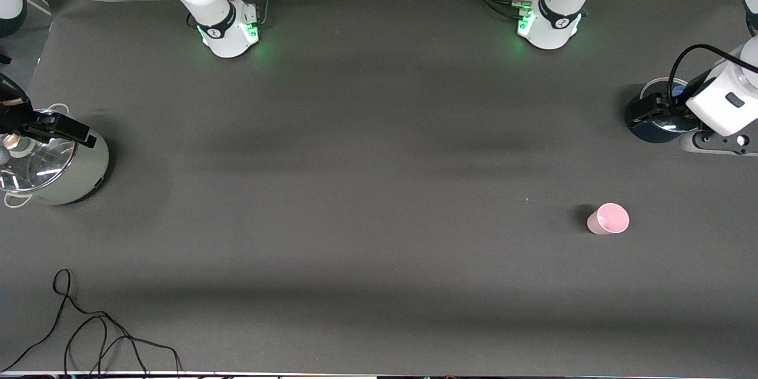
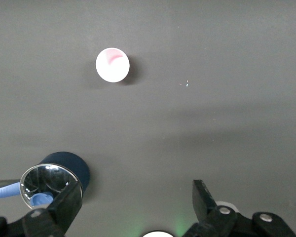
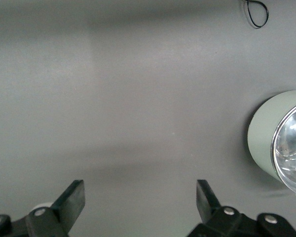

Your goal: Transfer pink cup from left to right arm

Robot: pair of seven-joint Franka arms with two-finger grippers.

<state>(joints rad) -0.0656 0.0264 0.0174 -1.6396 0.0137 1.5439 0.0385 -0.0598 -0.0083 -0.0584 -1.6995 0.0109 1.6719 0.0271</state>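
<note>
You have a wide dark grey table (image 1: 379, 189) filling the front view, with both arm bases along its top edge.

At the right arm's end stands a pale green pot (image 1: 71, 174) with a glass lid (image 1: 32, 163); the picture's edge cuts part of it off. The right gripper (image 3: 140, 197) hangs over the table by this pot. In the front view you see only its dark body crossing the lid, but the right wrist view shows its two fingers (image 3: 71, 197) spread wide with nothing between them, and the pot sits off to one side, cut by the frame.

At the left arm's end you find a dark blue pot (image 1: 648, 130), mostly hidden in the front view by the left arm's white wrist. The left wrist view shows it better: a glass lid (image 2: 47, 182) on top with a blue knob on it. The left gripper (image 2: 136, 200) hangs over the table beside that pot, fingers (image 2: 69, 200) wide apart and holding nothing.

The pink cup (image 1: 608, 218) stands upright on the table toward the left arm's end, nearer the front camera than the blue pot and well apart from both grippers.

A thin black cable (image 1: 89, 331) loops at the near edge by the right arm's end, running out of frame.
</note>
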